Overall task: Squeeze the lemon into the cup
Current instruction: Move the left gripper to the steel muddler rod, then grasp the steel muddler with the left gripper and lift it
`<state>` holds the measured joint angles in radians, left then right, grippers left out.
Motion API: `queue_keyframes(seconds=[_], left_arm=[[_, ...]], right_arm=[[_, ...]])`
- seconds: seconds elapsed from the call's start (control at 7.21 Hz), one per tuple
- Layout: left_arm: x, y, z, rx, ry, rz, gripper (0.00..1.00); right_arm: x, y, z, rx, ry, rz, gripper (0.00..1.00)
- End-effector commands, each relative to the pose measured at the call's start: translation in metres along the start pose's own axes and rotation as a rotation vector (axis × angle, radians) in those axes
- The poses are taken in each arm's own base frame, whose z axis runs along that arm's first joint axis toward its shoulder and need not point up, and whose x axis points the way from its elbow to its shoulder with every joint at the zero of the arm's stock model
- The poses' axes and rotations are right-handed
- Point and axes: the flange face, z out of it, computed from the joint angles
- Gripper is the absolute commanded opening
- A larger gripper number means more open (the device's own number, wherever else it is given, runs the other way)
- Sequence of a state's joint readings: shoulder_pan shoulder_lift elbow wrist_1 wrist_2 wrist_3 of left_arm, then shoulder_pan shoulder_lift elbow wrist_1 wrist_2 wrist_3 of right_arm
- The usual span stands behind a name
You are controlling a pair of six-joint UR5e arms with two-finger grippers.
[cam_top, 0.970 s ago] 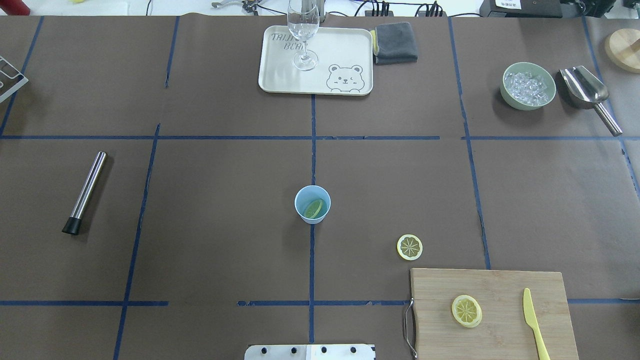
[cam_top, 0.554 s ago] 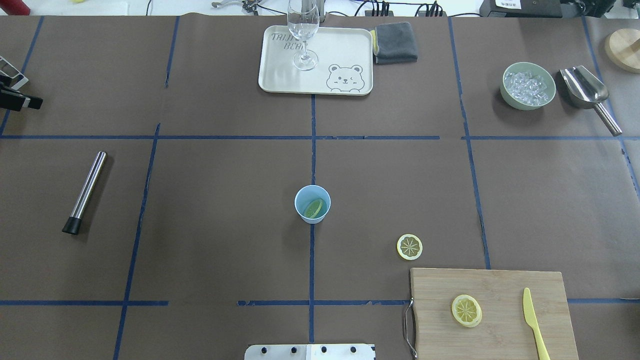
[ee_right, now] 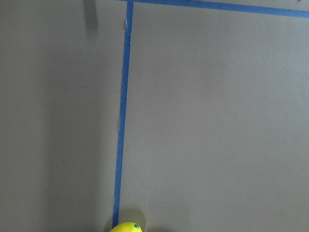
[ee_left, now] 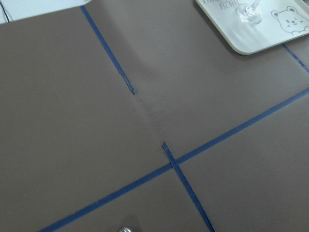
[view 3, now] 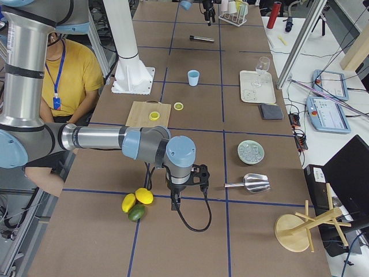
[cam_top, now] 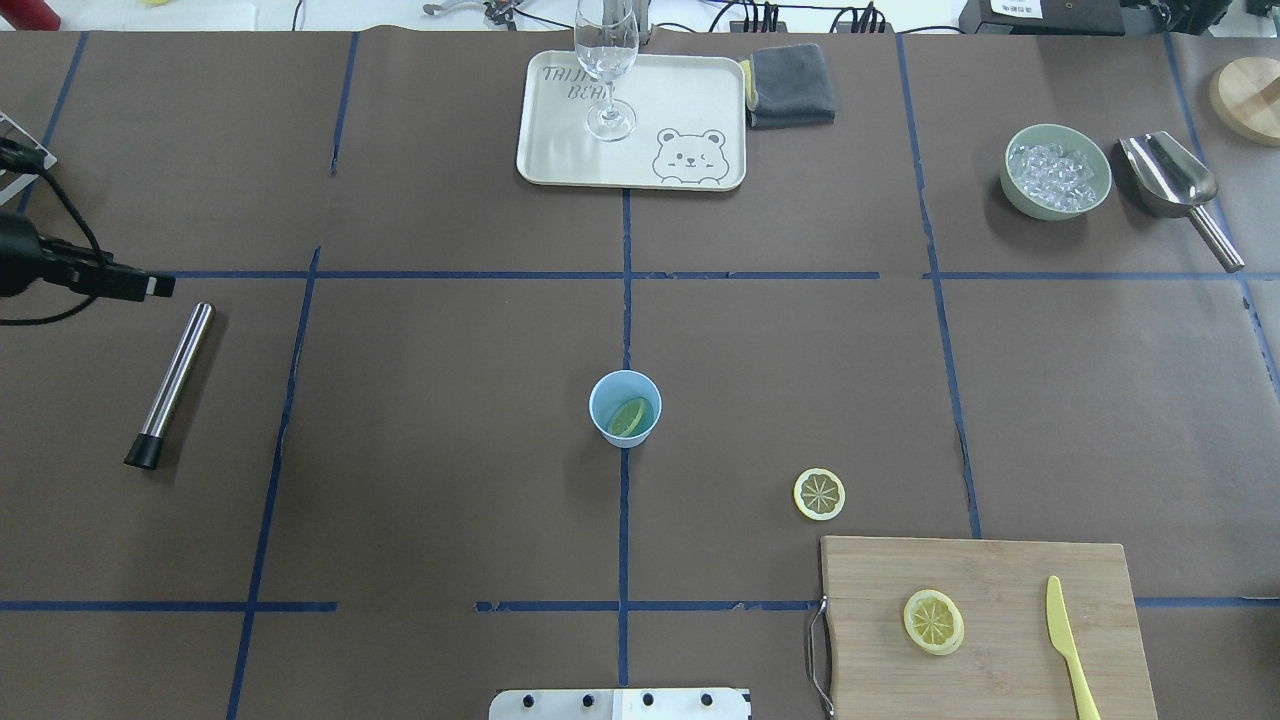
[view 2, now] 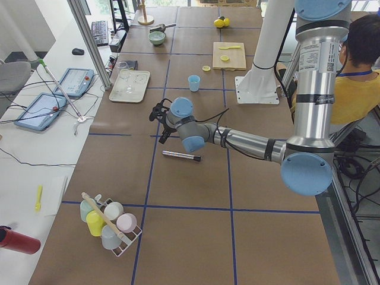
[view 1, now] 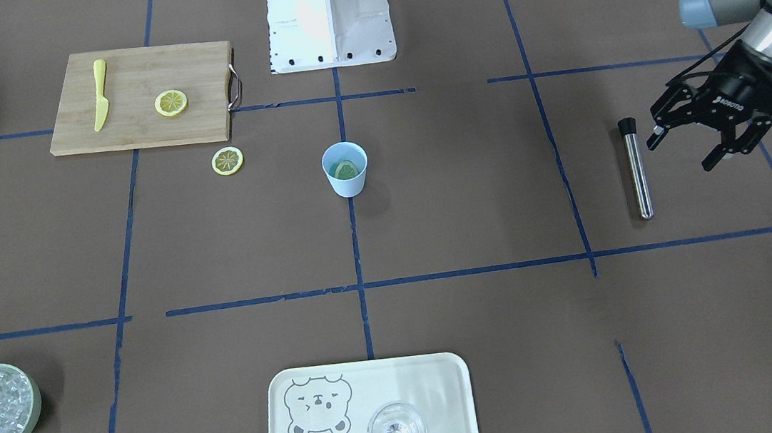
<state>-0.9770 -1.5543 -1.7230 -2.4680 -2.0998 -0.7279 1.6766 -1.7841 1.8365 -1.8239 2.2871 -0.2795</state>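
Observation:
The pale-blue cup (cam_top: 625, 408) stands at the table's middle, also in the front view (view 1: 345, 169). A lemon slice (cam_top: 628, 417) lies tilted inside it. A second lemon slice (cam_top: 819, 494) lies flat on the table to the cup's right. A third (cam_top: 933, 621) lies on the cutting board (cam_top: 1000, 580). My left gripper (view 1: 679, 155) is open and empty, hovering beside the steel muddler (view 1: 636, 169), far left of the cup; its tip shows overhead (cam_top: 155, 287). My right gripper (view 3: 189, 183) shows only in the exterior right view, far from the cup; it is open.
A yellow knife (cam_top: 1068, 645) lies on the board. A bear tray (cam_top: 690, 100) holds a clear glass (cam_top: 607, 60) at the back. Grey cloth (cam_top: 790, 85), bowl of ice (cam_top: 1057, 172) and metal scoop (cam_top: 1170, 180) sit back right. Whole lemons (view 3: 138, 199) lie near my right gripper.
My left arm has come in from the overhead view's left edge, moving right and nearer, to beside the muddler's upper end. Cup and lemon slices have not moved.

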Motion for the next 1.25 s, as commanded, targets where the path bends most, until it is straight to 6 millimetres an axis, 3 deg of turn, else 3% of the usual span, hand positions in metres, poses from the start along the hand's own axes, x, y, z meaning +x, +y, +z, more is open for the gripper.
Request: queue_keyframes(seconds=[0.0,0.14,0.42,0.83,1.11], left_arm=[[0.004,0.041,0.032,-0.034,-0.071,-0.067,1.00],[-0.011,0.051,0.042,-0.060,-0.096,-0.079,0.88],[-0.012,0.049,0.050,-0.086,-0.100,-0.072,0.79],[0.022,-0.001,0.077,-0.206,-0.176,0.086,0.80],[0.015,0.000,0.087,-0.225,-0.189,0.084,0.84]], right_arm=[[0.001,0.000,0.001,-0.001,0.000,0.000,1.00],[0.001,0.000,0.001,-0.001,0.000,0.000,1.00],[0.000,-0.001,0.000,0.001,0.002,-0.004,1.00],[0.001,0.000,0.001,-0.003,0.002,-0.002,1.00],[0.002,0.001,0.002,-0.004,0.002,0.000,1.00]])
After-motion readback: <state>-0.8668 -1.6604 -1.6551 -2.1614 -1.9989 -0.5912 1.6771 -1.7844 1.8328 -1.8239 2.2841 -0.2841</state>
